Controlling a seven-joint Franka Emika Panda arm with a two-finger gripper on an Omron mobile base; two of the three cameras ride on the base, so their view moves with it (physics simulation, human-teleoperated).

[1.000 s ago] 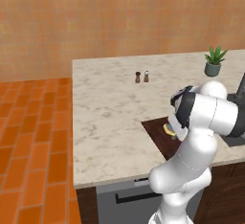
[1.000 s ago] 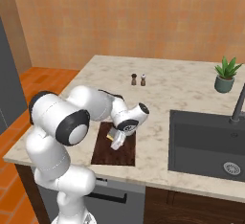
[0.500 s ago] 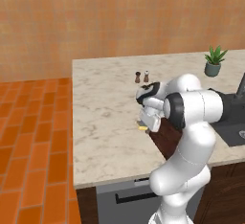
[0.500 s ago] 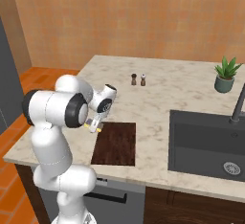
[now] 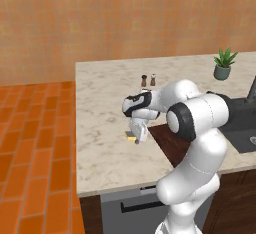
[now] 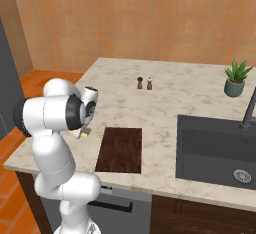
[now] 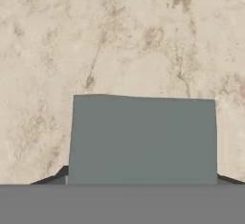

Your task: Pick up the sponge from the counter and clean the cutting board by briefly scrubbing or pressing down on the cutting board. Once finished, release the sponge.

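One sponge [image 7: 142,139], flat and rectangular, shows its grey-blue top in the hand view, clamped in the gripper [image 5: 136,137] above the veined beige counter [image 7: 119,36]. From the left base view its yellow underside peeks out between the fingers, just off the cutting board's [image 6: 121,149] left edge, near the counter's front left corner. The right base view lays bare the whole board, a dark brown wood-grain rectangle by the front edge. Farther back stand two small shakers [image 6: 144,83], mid-counter, and a potted plant [image 6: 235,78] toward the far right corner
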